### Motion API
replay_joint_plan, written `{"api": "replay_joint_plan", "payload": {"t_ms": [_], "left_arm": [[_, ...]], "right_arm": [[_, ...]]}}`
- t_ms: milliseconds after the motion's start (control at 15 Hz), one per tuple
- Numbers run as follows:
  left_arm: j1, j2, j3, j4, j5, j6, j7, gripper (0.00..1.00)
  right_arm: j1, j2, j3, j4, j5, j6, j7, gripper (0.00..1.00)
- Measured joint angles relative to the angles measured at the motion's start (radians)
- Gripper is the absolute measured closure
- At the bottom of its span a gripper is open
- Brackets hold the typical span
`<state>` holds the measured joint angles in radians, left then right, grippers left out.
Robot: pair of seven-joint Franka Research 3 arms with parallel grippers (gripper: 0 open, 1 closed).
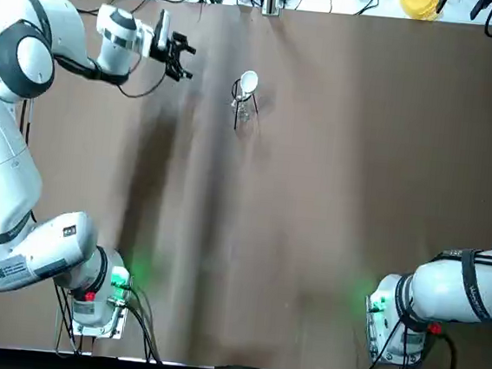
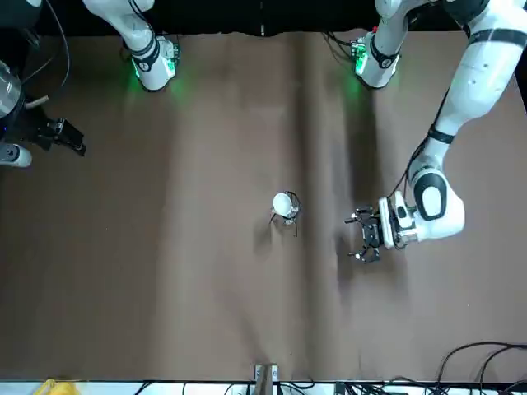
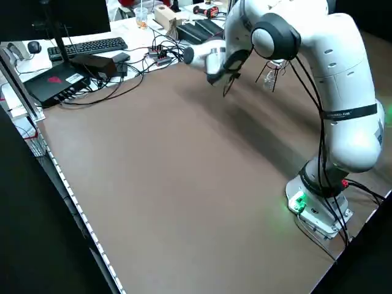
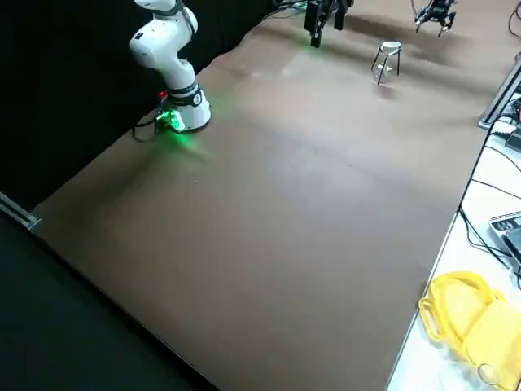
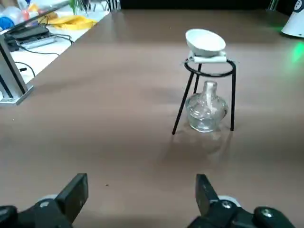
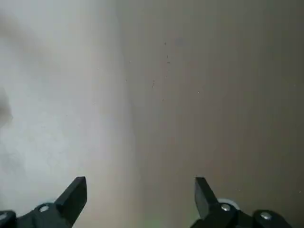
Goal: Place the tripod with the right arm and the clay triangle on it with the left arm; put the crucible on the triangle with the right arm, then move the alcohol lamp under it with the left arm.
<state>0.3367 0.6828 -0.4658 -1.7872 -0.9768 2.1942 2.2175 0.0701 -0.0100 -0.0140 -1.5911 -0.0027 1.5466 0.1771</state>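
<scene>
Near the table's far edge our lamp [image 5: 205, 112] sits under the tripod [image 5: 209, 97] with triangle [image 5: 209, 59] and crucible [image 5: 205, 42]; left gripper [image 5: 140, 197], wide and empty, should clear sideways; right gripper [image 6: 137, 197] wide, idle.

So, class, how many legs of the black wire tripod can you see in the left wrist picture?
3. On the tripod, one leg slants down on the side away from the alcohol lamp, one drops straight at the other side, and one stands behind, partly hidden by the lamp.
</scene>
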Motion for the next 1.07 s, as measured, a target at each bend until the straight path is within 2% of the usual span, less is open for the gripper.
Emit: {"api": "replay_joint_plan", "payload": {"t_ms": [467,1067], "left_arm": [[-0.011,-0.036,-0.040,0.161,0.302,-0.080,-0.503,0.00],[-0.038,-0.223,-0.051,0.174,0.686,-0.117,-1.195,0.00]], "right_arm": [[0.000,0.000,0.000,0.000,0.000,0.000,0.000,0.00],[0.000,0.000,0.000,0.000,0.000,0.000,0.000,0.00]]}}
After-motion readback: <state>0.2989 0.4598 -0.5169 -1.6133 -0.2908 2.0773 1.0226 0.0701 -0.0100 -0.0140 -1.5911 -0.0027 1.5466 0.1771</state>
